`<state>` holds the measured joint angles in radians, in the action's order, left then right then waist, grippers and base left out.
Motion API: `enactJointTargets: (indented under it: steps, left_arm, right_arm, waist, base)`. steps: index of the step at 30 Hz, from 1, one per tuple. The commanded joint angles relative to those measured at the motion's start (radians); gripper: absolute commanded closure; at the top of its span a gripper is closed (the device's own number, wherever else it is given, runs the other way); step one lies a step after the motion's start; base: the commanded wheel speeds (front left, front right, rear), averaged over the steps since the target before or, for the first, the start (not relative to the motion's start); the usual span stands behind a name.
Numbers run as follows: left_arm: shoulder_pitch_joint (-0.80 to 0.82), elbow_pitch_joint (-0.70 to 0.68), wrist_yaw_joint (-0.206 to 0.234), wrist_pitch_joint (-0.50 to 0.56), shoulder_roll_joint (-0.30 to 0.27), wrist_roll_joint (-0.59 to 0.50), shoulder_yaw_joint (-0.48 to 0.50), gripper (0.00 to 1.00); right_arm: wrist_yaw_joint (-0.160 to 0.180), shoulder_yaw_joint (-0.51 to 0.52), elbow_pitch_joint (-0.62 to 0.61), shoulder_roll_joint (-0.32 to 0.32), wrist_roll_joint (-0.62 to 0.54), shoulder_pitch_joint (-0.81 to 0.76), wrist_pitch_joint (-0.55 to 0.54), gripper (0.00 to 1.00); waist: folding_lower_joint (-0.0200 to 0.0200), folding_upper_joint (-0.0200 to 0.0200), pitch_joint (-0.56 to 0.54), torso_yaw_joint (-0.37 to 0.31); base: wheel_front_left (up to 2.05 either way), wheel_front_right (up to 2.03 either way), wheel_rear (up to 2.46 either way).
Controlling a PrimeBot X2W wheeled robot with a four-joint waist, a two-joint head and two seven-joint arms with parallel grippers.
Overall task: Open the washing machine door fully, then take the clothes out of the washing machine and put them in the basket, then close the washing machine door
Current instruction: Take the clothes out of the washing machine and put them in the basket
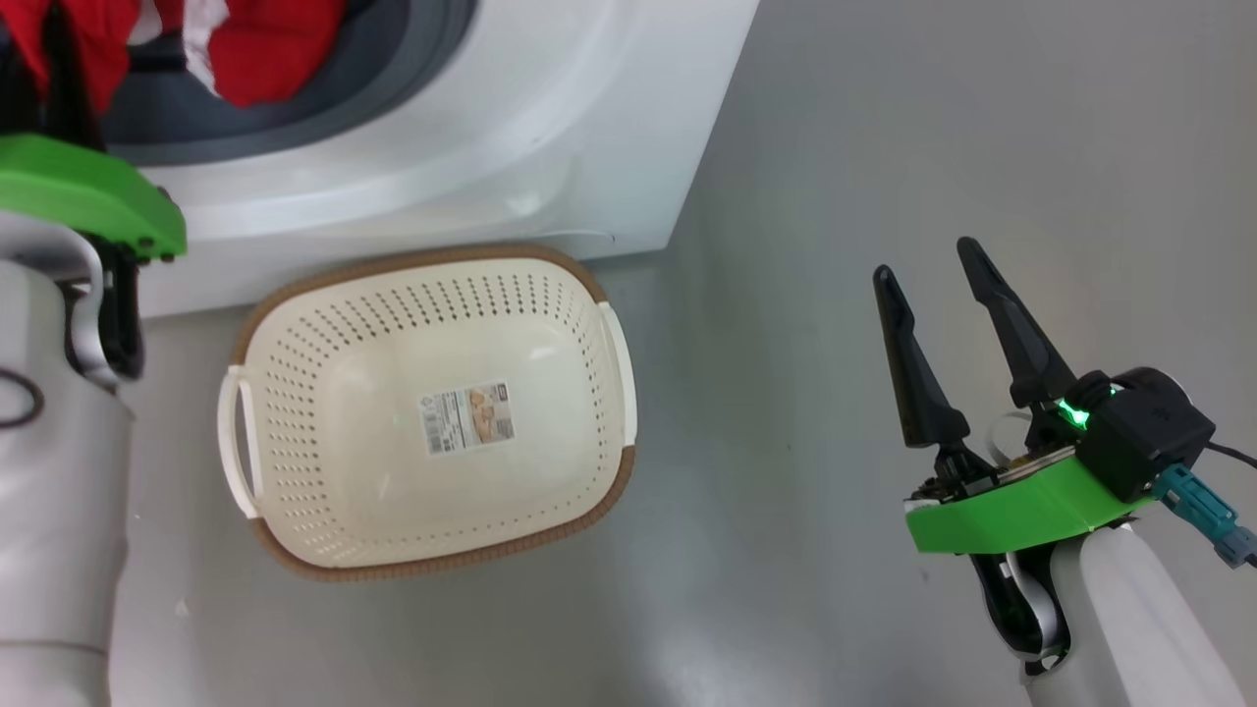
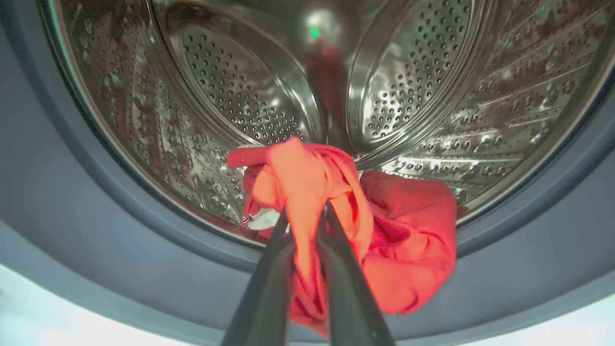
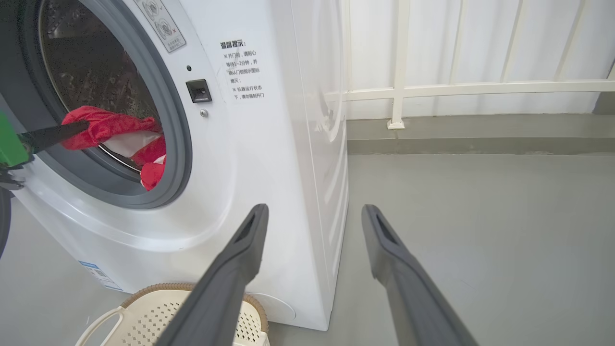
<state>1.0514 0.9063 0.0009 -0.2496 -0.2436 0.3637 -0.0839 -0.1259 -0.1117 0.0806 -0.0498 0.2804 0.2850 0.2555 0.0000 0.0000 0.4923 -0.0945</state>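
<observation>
One bunch of red clothes (image 2: 408, 230) is pinched in the left hand (image 2: 307, 214) at the mouth of the washing machine (image 3: 269, 158); draw it clear, then lower into the basket (image 1: 295, 471) below, right hand (image 1: 925, 260) wide

A smooth grey floor (image 3: 480, 226) spreads beneath the right jaws and well beyond their tips. Far ahead of them a low grey kerb (image 3: 480, 139) runs across the floor. A white railing (image 3: 461, 88) of thin upright bars stands on it, with one post foot (image 3: 397, 124) just to the right of the gap between the jaws.
</observation>
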Motion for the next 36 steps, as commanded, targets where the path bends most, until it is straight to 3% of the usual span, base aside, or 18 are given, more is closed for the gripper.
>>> enactJointTargets:
  steps: [1,17,36]
  left_arm:
    - [-0.018,-0.049,0.005,-0.012,-0.046,-0.004,0.027,1.00]
    - [-0.384,-0.442,0.055,-0.012,0.040,-0.066,0.054,1.00]
    - [-0.721,-0.722,0.095,-0.003,0.082,-0.075,0.038,1.00]
  right_arm:
    - [-0.005,-0.015,-0.020,0.000,-0.010,-0.021,0.006,0.00]
    - [-0.005,0.000,-0.009,0.000,-0.007,-0.080,0.006,0.00]
    - [-0.005,0.013,0.005,0.000,0.002,-0.162,0.006,0.00]
  waist:
    - [0.0000,0.0000,-0.028,0.008]
    - [0.0000,0.0000,-0.171,0.038]
    - [0.0000,0.0000,-0.324,0.049]
  base:
    - [0.00,0.00,0.00]
    - [0.00,0.00,0.00]
    - [0.00,0.00,0.00]
